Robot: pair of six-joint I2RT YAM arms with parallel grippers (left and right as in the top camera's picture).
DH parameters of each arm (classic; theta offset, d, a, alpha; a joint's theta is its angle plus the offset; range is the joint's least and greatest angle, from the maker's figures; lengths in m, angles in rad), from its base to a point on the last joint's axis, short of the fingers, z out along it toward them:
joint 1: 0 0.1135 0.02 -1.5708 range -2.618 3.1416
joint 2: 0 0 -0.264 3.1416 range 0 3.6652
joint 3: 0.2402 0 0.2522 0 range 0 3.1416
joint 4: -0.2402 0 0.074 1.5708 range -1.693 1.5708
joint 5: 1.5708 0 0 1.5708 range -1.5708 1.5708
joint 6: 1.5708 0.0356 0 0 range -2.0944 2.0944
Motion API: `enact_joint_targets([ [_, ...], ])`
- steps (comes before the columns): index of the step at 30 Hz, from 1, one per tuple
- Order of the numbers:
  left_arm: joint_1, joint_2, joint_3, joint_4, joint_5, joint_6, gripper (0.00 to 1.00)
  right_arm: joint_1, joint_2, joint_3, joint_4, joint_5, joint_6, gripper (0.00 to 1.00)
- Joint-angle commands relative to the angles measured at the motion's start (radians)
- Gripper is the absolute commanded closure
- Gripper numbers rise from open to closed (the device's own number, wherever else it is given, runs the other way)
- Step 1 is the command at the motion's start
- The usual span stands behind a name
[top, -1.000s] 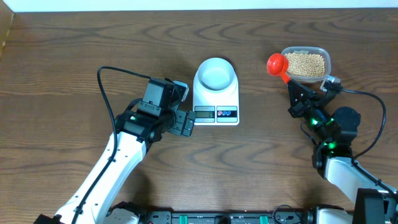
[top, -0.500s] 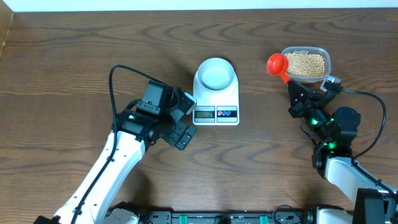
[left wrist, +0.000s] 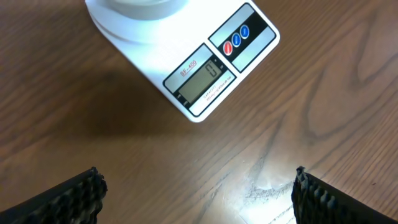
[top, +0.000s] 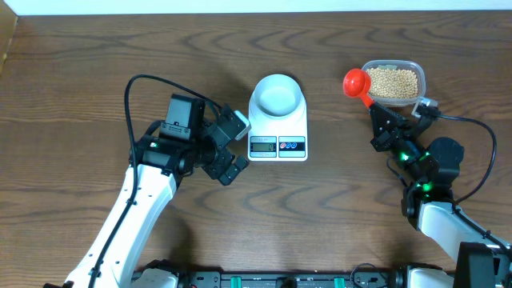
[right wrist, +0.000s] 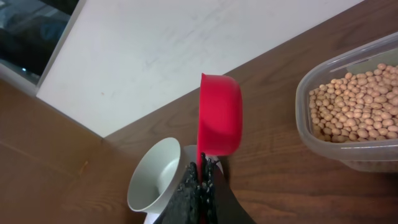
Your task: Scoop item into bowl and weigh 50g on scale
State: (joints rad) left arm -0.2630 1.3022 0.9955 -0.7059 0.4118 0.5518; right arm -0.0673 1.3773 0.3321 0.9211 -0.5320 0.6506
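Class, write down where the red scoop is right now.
In the overhead view, the red scoop is on the right side, its handle held in the right gripper, its cup just left of the clear tub of beans.

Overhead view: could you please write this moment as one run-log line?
left gripper: open, empty, by scale | right gripper: shut on red scoop beside tub of beans | bowl: on scale, empty

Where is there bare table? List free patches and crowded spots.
Free: the wood between scale and red scoop; the front strip below the scale, between the arms; the whole left end beyond the left gripper. Crowded: the scale's left edge, where the open left gripper sits close, and the right rear, with tub, scoop and right gripper.
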Motion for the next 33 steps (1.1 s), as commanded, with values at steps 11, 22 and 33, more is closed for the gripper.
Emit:
enact_joint_targets([
  [11,0.005,-0.006,0.022,0.013,0.022,0.021,0.02,-0.004,0.003,0.014,0.002,-0.013,-0.001,0.99],
  [22,0.005,-0.006,0.022,0.034,0.023,0.020,0.02,-0.004,0.003,0.014,0.002,-0.008,-0.002,0.99],
  [33,0.005,-0.006,0.023,0.045,0.026,-0.014,0.02,-0.004,0.003,0.014,0.002,0.003,-0.002,0.99],
])
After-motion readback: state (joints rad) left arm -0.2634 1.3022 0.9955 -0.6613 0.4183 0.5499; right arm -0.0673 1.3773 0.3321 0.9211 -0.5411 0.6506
